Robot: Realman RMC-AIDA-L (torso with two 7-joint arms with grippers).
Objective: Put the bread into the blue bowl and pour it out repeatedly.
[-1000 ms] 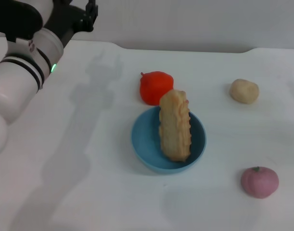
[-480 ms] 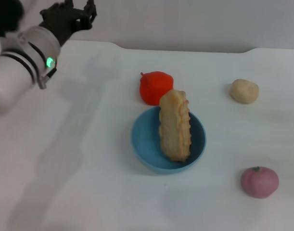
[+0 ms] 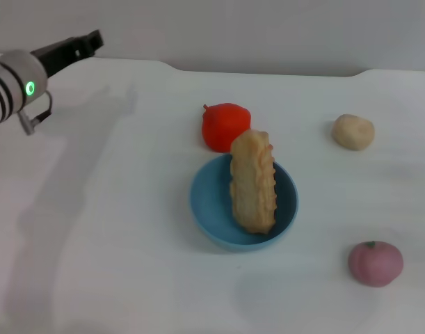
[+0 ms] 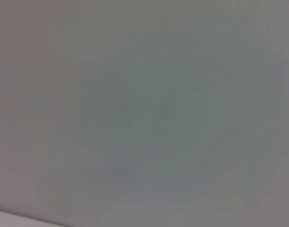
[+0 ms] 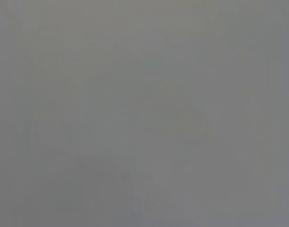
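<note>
The bread (image 3: 252,182) lay inside the bowl (image 3: 206,202), golden-tan side up, its far end propped over the far rim and pointing toward the red item (image 3: 225,125) just beyond. It stood longer than the bowl's floor allowed, which accounts for the tilted rest across the rim rather than a flat seat. The bowl sat upright on the worktop (image 3: 115,243), near its middle.

The left claw (image 3: 71,47) was at the far left corner of the worktop, well apart from the bowl, holding nothing. Whether its fingers were apart or together could not be told from the head view. The left wrist view showed only a blank grey surface. The right claw was not in view; the right wrist view was likewise blank.

3 other items were present: the red item touching or just beside the bowl's far rim, a beige lump (image 3: 353,131) to the far right, and a pink item (image 3: 375,263) at the near right, both well apart from the bowl.

Judgement: the placing step appeared complete and the pouring step not begun. Any tilt of the bowl would need to clear the red item, since the bread overhangs on that side.
</note>
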